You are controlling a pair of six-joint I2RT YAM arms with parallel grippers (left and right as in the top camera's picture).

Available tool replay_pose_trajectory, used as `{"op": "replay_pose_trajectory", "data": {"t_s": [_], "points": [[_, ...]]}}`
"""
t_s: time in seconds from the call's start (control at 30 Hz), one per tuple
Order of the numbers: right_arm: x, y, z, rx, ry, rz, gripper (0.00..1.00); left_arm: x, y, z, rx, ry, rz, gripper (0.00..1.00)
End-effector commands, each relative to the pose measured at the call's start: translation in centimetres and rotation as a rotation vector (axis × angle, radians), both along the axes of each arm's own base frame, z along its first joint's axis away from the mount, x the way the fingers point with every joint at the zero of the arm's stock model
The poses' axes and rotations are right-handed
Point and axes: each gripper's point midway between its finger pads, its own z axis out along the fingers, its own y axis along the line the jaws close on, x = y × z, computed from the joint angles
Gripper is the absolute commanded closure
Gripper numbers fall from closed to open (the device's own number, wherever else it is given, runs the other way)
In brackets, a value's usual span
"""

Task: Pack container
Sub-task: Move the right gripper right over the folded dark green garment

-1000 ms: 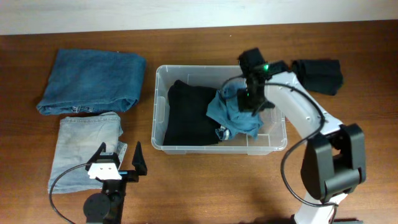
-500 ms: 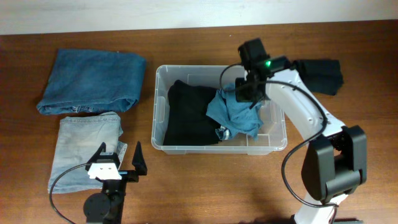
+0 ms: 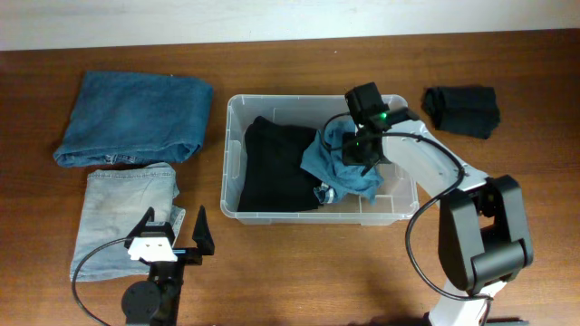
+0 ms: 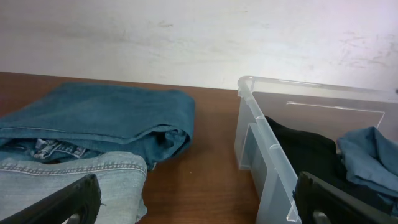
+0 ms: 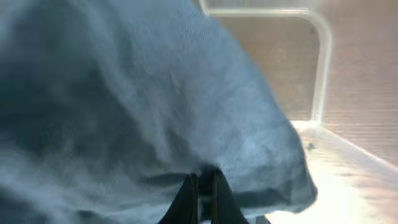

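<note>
The clear container [image 3: 229, 163] sits mid-table, holding a folded black garment [image 3: 276, 163] on the left and a crumpled blue garment [image 3: 340, 170] on the right. My right gripper [image 3: 364, 154] reaches down into the tub's right half, its jaws shut and empty against the blue garment [image 5: 155, 106]; the fingertips [image 5: 203, 177] press into the fabric. My left gripper [image 3: 172, 231] rests open near the front left of the table, with nothing between its fingers [image 4: 196, 190]. It faces the back of the table.
A folded dark blue pair of jeans [image 3: 136, 118] lies at the back left, with a light blue pair [image 3: 127, 213] in front of it beside the left gripper. A small black cloth [image 3: 464, 110] lies at the back right, outside the tub.
The right gripper came down a little onto the blue garment in the tub. The left arm has not moved.
</note>
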Motion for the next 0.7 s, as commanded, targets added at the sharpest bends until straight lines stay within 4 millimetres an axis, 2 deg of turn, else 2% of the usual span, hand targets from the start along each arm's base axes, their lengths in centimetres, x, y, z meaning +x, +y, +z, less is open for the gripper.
{"op": "replay_pose_trajectory", "data": {"t_s": [0.0,0.1,0.17,0.23,0.27,0.33,0.4,0.43,0.5,0.57,0.6,0.67], "points": [[2.9,0.4,6.8,0.037,-0.149,-0.010,0.96,0.0,0.1,-0.2,0.016,0.004,0.002,0.01],[4.0,-0.1,11.6,0.040,-0.211,-0.016,0.96,0.0,0.1,-0.2,0.016,0.004,0.002,0.01],[4.4,-1.6,14.2,0.014,-0.240,-0.051,0.96,0.0,0.1,-0.2,0.016,0.004,0.002,0.01],[4.6,-3.9,16.2,-0.025,-0.259,-0.100,0.94,0.0,0.1,-0.2,0.015,0.004,0.002,0.00],[4.7,-7.1,17.5,-0.061,-0.265,-0.171,0.85,0.0,0.1,-0.2,0.016,0.004,0.002,0.01],[4.5,-10.1,17.9,-0.070,-0.255,-0.236,0.78,0.0,0.1,-0.2,0.016,0.004,0.002,0.01],[4.1,-14.0,17.6,-0.074,-0.233,-0.324,0.50,0.0,0.1,-0.2,0.016,0.004,0.002,0.00],[3.8,-15.8,17.2,-0.070,-0.218,-0.364,0.29,0.0,0.1,-0.2,0.016,0.004,0.002,0.01],[3.3,-18.7,16.5,-0.039,-0.191,-0.414,0.14,0.0,0.1,-0.2,0.016,0.004,0.002,0.00],[3.3,-20.4,15.6,0.015,-0.171,-0.371,0.14,0.0,0.1,-0.2,0.016,0.004,0.002,0.00],[3.8,-21.0,14.8,0.093,-0.172,-0.296,0.14,0.0,0.1,-0.2,0.016,0.004,0.002,0.01],[4.6,-21.6,14.0,0.157,-0.185,-0.273,0.14,0.0,0.1,-0.2,0.016,0.004,0.002,0.01]]}}
